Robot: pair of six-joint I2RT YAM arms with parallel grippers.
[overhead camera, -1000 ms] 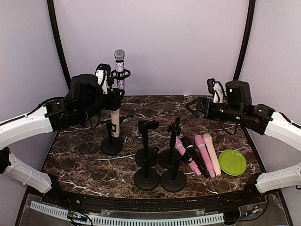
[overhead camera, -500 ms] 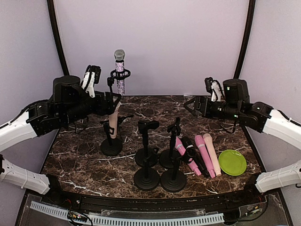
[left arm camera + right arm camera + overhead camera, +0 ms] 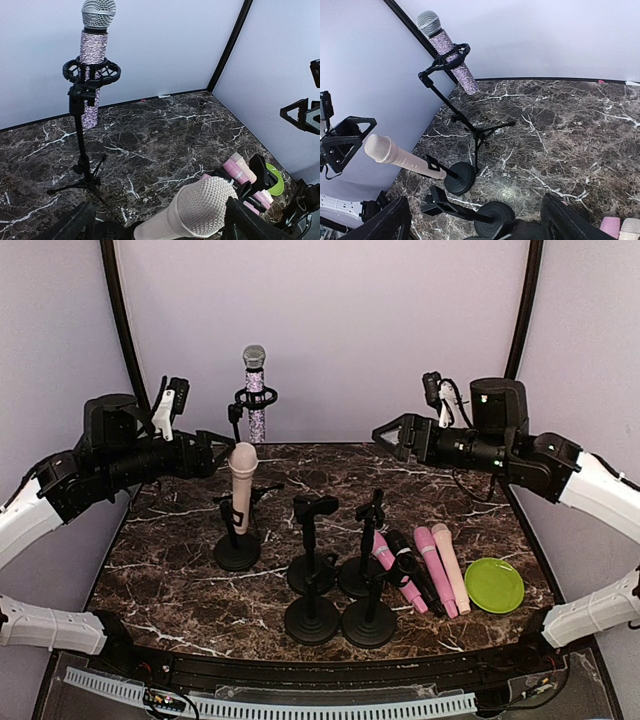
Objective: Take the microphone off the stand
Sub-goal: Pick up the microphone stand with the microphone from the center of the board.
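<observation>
**Desk:** How are the arms set over the bench (image 3: 180,585)?

**Me:** My left arm (image 3: 60,490) reaches in from the left, forearm roughly level. Its left hand (image 3: 208,452) is raised just beside the head of the microphone (image 3: 243,485). My right arm (image 3: 560,475) comes in from the right. Its right hand (image 3: 388,438) hangs high over the back of the bench, well apart from everything.

**Desk:** And the hands themselves?

**Me:** Both are spread wide, holding nothing. In my left wrist view the fingers (image 3: 70,227) stand far apart with the microphone's head between them. I can't tell whether one touches it.

**Desk:** Where's the microphone?

**Me:** It sits in the clip of the round-base stand (image 3: 237,550), at the left of the bench. Its long axis runs close to upright, head up and leaning toward my left hand, tail down beside the pole.
</observation>
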